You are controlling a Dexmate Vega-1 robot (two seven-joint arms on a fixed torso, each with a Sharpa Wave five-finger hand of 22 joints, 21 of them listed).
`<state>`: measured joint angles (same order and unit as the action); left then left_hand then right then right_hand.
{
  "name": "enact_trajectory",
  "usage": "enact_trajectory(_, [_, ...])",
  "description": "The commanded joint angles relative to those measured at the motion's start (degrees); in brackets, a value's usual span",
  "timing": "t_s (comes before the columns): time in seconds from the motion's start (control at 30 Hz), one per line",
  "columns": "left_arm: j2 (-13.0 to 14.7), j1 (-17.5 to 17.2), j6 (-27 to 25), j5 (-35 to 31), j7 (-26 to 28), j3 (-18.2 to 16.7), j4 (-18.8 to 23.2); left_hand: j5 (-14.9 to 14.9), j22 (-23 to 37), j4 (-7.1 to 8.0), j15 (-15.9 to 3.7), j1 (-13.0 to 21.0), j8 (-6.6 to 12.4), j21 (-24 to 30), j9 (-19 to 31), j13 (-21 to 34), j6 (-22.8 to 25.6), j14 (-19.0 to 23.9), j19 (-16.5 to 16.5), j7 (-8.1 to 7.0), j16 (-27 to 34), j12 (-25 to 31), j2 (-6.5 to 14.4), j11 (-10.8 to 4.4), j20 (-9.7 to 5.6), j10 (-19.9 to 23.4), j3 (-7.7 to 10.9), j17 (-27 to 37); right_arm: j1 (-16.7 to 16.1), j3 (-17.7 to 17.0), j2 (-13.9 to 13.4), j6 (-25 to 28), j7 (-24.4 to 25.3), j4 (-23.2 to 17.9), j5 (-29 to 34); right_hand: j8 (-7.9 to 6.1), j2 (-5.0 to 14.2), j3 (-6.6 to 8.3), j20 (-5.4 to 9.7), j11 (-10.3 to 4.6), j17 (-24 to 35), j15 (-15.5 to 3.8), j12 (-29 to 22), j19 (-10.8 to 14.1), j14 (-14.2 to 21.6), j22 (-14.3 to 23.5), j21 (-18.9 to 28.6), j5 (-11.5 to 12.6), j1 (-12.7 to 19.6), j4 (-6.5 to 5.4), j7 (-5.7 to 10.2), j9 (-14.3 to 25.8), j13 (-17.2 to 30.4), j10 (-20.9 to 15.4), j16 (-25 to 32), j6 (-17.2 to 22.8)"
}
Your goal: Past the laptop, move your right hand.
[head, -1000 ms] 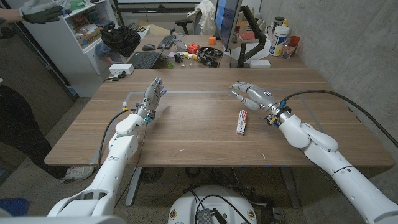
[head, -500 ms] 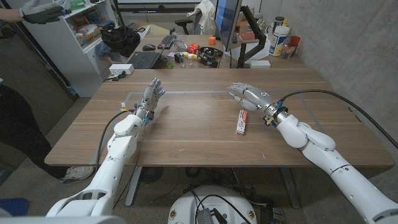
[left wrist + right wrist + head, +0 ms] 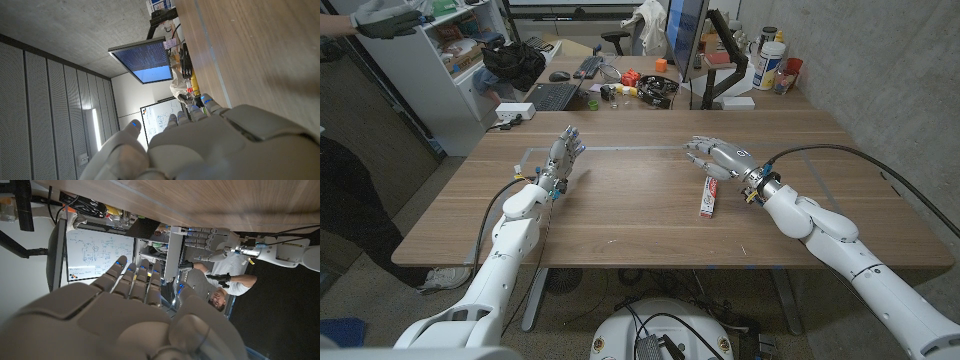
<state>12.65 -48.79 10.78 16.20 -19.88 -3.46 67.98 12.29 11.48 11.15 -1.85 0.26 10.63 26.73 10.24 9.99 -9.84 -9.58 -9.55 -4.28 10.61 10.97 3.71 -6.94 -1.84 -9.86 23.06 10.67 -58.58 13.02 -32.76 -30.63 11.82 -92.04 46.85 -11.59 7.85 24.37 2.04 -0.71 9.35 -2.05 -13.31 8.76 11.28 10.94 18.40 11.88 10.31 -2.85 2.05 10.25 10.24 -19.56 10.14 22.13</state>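
My right hand (image 3: 718,157) hovers open over the wooden table (image 3: 620,215), fingers spread and reaching toward picture left, just past the far end of a red-and-white toothpaste box (image 3: 708,197). In the right wrist view its palm side shows with the fingers apart and nothing in them. My left hand (image 3: 563,155) stands open at the table's left, fingers pointing away from me; it also appears across the table (image 3: 210,242). In the left wrist view the left hand (image 3: 200,145) is empty. A dark laptop (image 3: 552,96) sits on the desk behind the table.
The back desk carries a monitor (image 3: 682,35), a black bag (image 3: 515,62), bottles (image 3: 770,62) and small clutter. A person in dark clothes (image 3: 340,200) stands at picture left, a dark-gloved hand reaching in above. A concrete wall runs along the right.
My right hand has drifted slightly to picture left and lowered a little over the far end of the toothpaste box. The left hand and the box have stayed put.
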Motion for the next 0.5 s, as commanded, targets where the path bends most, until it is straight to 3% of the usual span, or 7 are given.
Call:
enact_trajectory(0.03, [-0.2,0.1,0.1,-0.2,0.1,0.2,-0.3,0.3,0.1,-0.19,-2.21,0.2,0.19,0.3,0.2,0.3,-3.6,-6.0,-3.2,-0.43,0.3,0.2,6.3,-0.31,-2.36,-3.0,-0.2,0.2,0.0,0.7,-0.9,0.9,0.2,-0.4,1.1,0.27,0.17,0.19,4.17,-0.18,0.1,-2.1,0.3,0.5,0.4,0.1,-0.2,0.1,0.7,0.43,-0.05,0.3,0.2,-0.6,0.0,0.4])
enact_trajectory(0.5, [-0.1,-0.1,-0.1,-0.2,0.1,0.2,0.0,0.3,0.1,-0.18,-2.16,0.2,0.17,0.3,0.2,0.3,-3.6,-6.0,-3.2,-0.37,0.3,0.2,6.3,-0.28,-2.31,-2.9,-0.24,0.2,0.6,2.0,-1.8,1.0,0.2,0.1,2.0,0.25,0.12,0.34,4.23,-0.2,0.1,-2.18,0.3,0.6,0.5,0.1,-0.3,0.0,1.1,0.79,0.09,0.3,0.2,-0.8,0.0,0.7])
